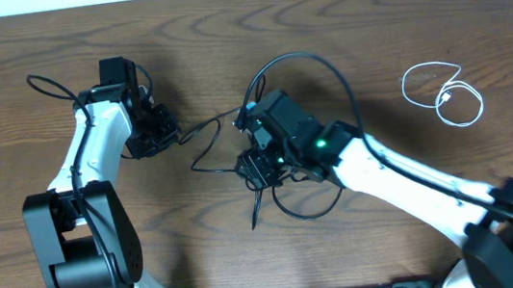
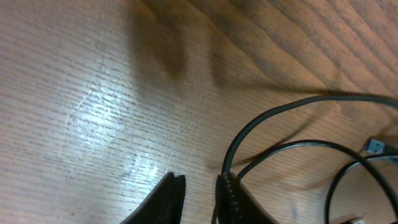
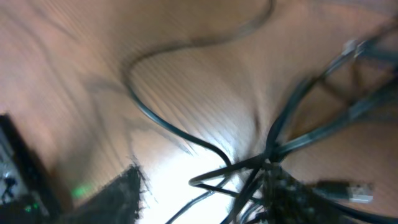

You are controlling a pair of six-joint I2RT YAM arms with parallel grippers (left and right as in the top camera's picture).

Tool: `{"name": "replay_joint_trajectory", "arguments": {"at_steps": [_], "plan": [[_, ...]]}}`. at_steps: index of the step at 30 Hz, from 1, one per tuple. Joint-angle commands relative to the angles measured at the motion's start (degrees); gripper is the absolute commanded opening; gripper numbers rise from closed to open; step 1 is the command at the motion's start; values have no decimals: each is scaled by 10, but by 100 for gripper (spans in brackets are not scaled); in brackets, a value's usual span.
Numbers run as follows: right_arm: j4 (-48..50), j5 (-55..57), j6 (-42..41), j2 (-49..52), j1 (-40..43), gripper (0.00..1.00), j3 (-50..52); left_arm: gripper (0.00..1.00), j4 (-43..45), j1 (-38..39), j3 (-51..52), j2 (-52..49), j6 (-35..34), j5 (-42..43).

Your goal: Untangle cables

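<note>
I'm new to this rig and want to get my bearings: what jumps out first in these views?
A tangle of black cables in the middle of the wooden table, right under the right arm, catches the eye first. Then a white cable, coiled by itself near the table's right edge, well apart from the tangle.

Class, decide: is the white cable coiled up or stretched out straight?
Coiled. The white cable lies in loose loops on the table, apart from the black cables.
</note>
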State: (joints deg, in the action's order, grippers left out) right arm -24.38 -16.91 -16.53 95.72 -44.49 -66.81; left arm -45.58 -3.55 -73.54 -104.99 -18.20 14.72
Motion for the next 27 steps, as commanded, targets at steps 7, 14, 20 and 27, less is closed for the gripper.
{"name": "replay_joint_trajectory", "arguments": {"at_steps": [7,14,20,27], "plan": [[-7,89,18,-72,1,99,-7,28,-2,0,6,2,-2,-4],[-47,122,18,-72,1,99,-7,33,-2,0,6,2,-1,-4],[-54,122,18,-72,0,99,-6,34,-1,0,6,2,-1,-4],[-54,122,18,-72,-2,99,-6,56,-1,0,6,2,-1,-4]]}}
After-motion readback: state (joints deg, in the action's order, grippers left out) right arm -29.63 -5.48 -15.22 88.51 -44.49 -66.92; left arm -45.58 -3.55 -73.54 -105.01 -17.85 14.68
